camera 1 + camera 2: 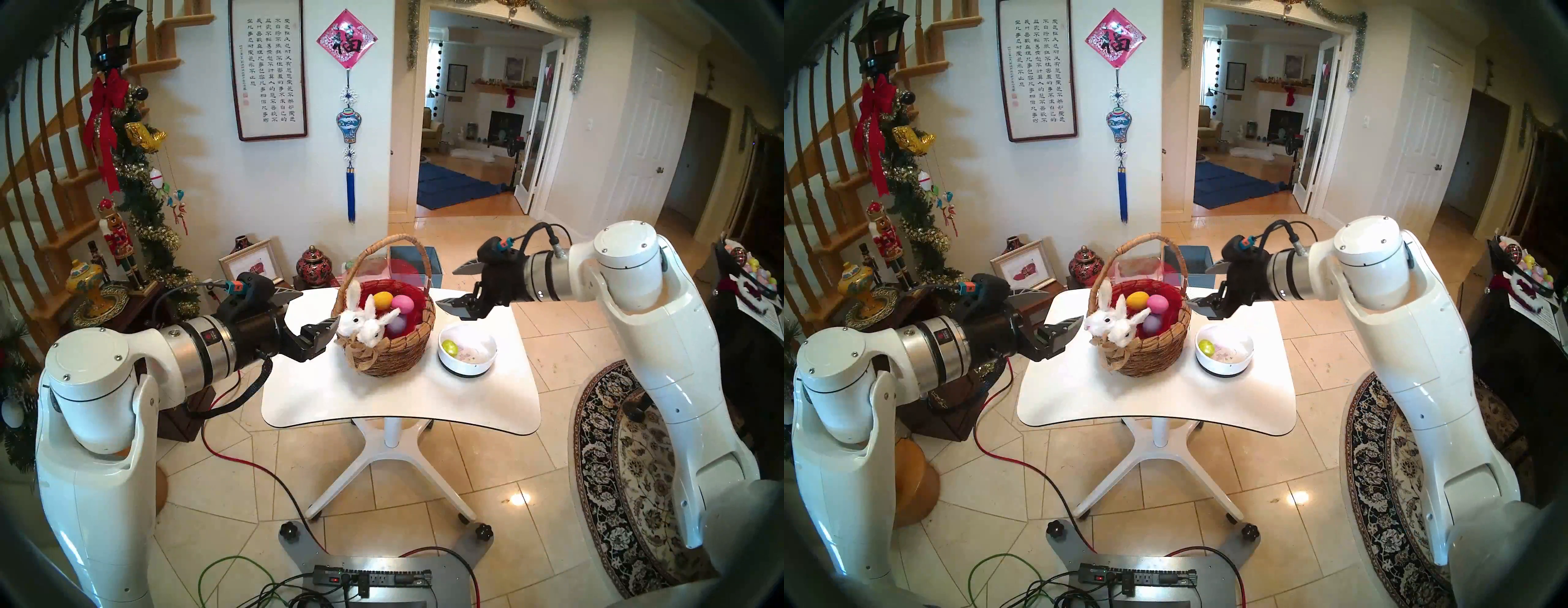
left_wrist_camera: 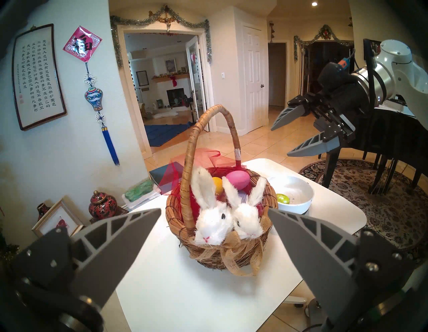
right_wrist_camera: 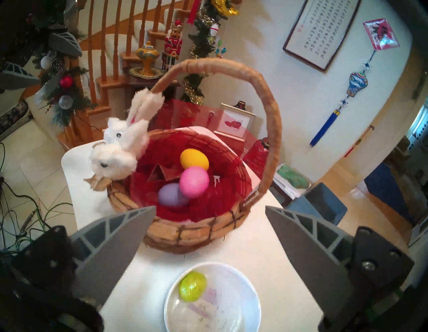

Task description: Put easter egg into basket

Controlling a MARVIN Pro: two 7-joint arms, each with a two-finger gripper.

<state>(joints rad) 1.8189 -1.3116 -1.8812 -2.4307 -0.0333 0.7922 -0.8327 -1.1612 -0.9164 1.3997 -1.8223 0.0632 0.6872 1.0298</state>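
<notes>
1. Basket (image 1: 388,339) sits mid worktop (image 1: 399,403), holding yellow egg (image 1: 382,299), pink egg (image 1: 402,303), purple egg (image 1: 396,327).
2. Green egg (image 1: 449,347) lies in white bowl (image 1: 479,365), right of basket.
3. Left gripper (image 1: 307,314) fingers spread, empty, beside the bunnies (image 1: 365,322).
4. Right gripper (image 1: 456,288) fingers spread, empty, above bowl.

Bright even room light; floor tile (image 1: 518,499) glare; fisheye dark rims; right wrist view slightly blurred
</notes>
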